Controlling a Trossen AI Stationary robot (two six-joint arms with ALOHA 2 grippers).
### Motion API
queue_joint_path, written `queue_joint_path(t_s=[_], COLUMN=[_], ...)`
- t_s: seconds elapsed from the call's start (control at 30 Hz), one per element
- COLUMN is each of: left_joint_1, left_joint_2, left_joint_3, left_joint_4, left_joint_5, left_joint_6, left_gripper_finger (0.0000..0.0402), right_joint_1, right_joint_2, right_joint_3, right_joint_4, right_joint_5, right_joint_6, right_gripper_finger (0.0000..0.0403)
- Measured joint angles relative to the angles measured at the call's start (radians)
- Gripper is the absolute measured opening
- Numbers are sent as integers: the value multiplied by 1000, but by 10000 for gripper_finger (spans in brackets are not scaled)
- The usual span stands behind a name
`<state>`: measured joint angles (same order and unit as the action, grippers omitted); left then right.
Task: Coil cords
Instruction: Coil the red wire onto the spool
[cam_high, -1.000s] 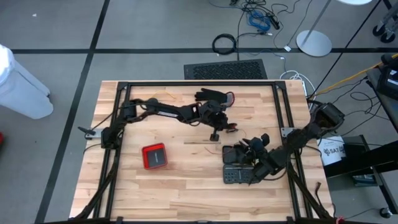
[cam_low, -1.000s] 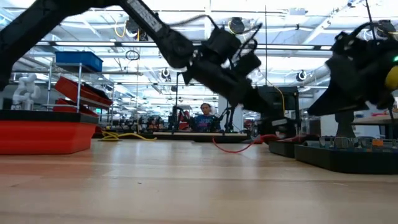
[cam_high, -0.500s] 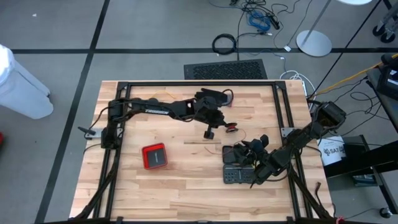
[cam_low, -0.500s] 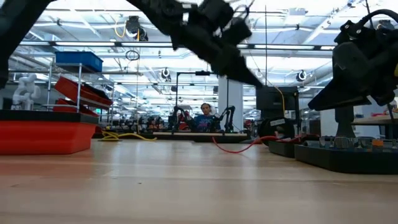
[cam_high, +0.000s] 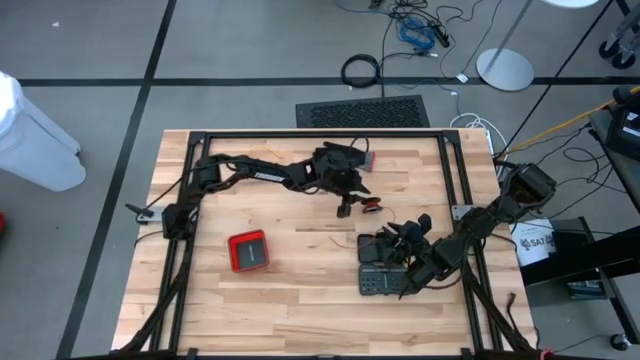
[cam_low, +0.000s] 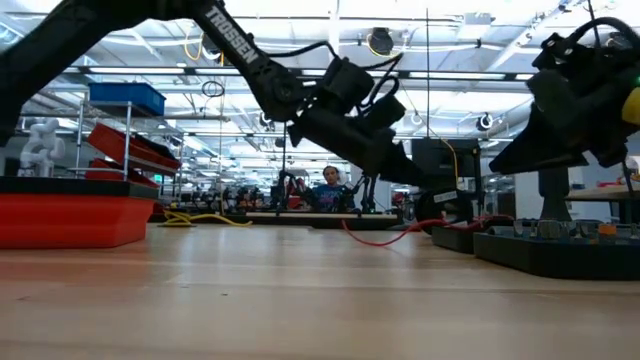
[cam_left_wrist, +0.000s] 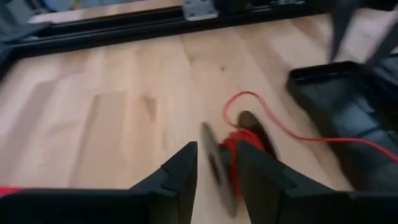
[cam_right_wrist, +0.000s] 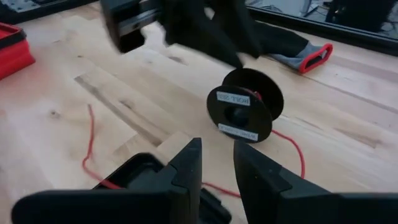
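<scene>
A thin red cord is wound on a small black spool (cam_high: 371, 207) that stands on the rims of its two flanges near the table's middle (cam_right_wrist: 245, 104). A loose tail (cam_left_wrist: 323, 138) runs from it along the wood toward the black trays (cam_high: 383, 268). My left gripper (cam_left_wrist: 216, 171) is low at the spool's left side (cam_high: 347, 207), open, with nothing between its fingers yet. My right gripper (cam_right_wrist: 217, 163) hovers open above the trays (cam_high: 403, 240), pointing at the spool, with nothing between its fingers. My left gripper comes at the spool slanting down from the table's left. Its fingers are not yet around the near flange (cam_left_wrist: 213, 163). Blur keeps me from telling whether they touch it. The spool stays on the table.
A black glove with a red cuff (cam_high: 350, 157) lies behind the spool at the far side. A red box (cam_high: 248, 250) sits left of centre. The same red cord runs on across the nearer tray to its loose end. A black frame (cam_high: 320, 135) rims the table.
My left gripper rose and swung toward the table's far side, away from the spool, then came back down beside it. The spool has kept its place.
</scene>
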<state>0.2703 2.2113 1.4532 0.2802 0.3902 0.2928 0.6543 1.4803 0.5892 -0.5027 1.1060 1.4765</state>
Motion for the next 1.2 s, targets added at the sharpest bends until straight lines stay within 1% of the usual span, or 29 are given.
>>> queue_joint_path(t_s=[0.17, 0.5, 0.73, 0.8, 0.9, 1.0, 1.1, 1.13, 1.2], left_joint_1=[-2, -8, -19, -23, -27, -30, -30, -30, -30], left_joint_2=[29, 28, 72, 84, 94, 95, 95, 95, 95], left_joint_3=[0, 1, 12, 22, 26, 26, 36, 36, 36], left_joint_4=[23, 67, 84, 90, 109, 134, 124, 122, 123], left_joint_5=[31, 25, 7, -2, -14, -16, -17, -17, -17], left_joint_6=[1, -16, -27, -27, -33, -33, -26, -25, -22], left_gripper_finger=[118, 118, 113, 108, 96, 65, 16, 10, 10], right_joint_1=[-56, -136, -189, -202, -217, -217, -217, -217, -218], right_joint_2=[14, 38, 65, 72, 77, 88, 101, 103, 107], right_joint_3=[0, 0, -1, -1, -1, -1, -1, -1, -1], right_joint_4=[8, 49, 109, 128, 154, 163, 163, 164, 170], right_joint_5=[0, -50, -72, -95, -117, -119, -119, -119, -120], right_joint_6=[-17, -77, -114, -132, -155, -157, -156, -155, -154], right_gripper_finger=[79, 79, 79, 79, 79, 75, 58, 50, 34])
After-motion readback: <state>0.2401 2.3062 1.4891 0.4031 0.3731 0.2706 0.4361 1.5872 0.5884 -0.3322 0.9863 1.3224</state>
